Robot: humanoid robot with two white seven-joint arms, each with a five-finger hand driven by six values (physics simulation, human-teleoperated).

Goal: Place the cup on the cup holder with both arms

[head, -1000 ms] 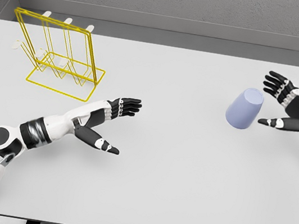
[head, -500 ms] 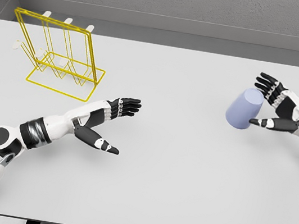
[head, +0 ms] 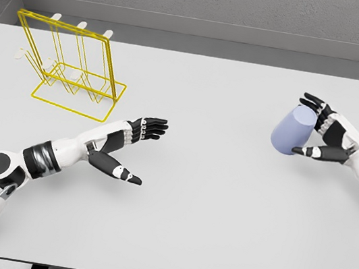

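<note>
Over by the worktop's right edge sits the lavender cup, standing mouth down, and the right hand comes in sideways so fingers and thumb can wrap its body; fingers spread, just touching, no real squeeze that I can see. Yellow wire cup holder is way off at the far-left corner, and the left hand waits mid-worktop, relaxed and holding nothing, probably for a handover.

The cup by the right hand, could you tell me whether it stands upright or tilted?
Upright: the cup stands flat on its rim, mouth down.
</note>
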